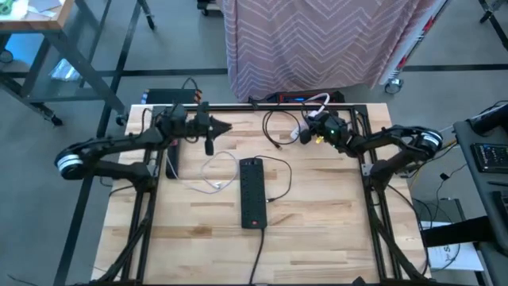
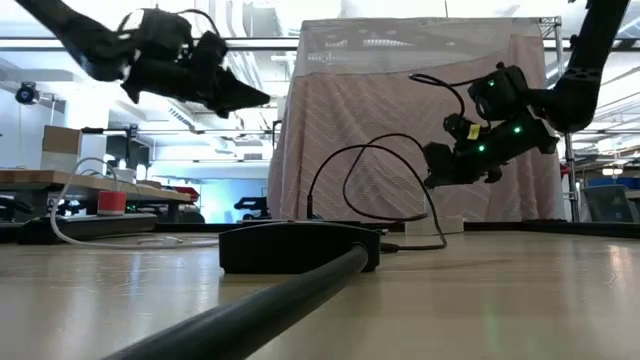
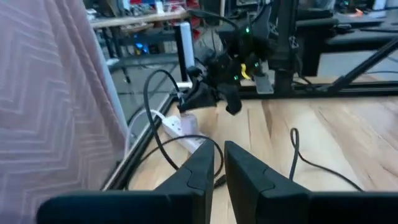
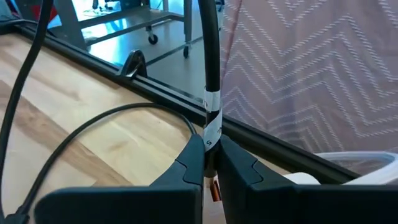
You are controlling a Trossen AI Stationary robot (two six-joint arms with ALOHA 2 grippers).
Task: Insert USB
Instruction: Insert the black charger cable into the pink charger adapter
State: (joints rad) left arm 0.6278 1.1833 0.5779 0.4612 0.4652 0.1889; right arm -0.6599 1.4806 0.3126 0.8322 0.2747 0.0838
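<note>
Above the counter's far edge, your right pincer (image 4: 210, 163) is clamped on the black USB cable (image 4: 212, 87); your left pincer (image 3: 219, 163) hovers empty, nearly together. Next, carry the plug to the power strip (image 1: 252, 193) and align it.

USB plug end of the black cable (image 4: 213, 93) is hidden between the right gripper (image 4: 211, 163) fingers; only an orange sliver shows below. Power strip (image 1: 252, 193) sockets too small to resolve in high view. Its lead runs off the picture's bottom edge.
</note>
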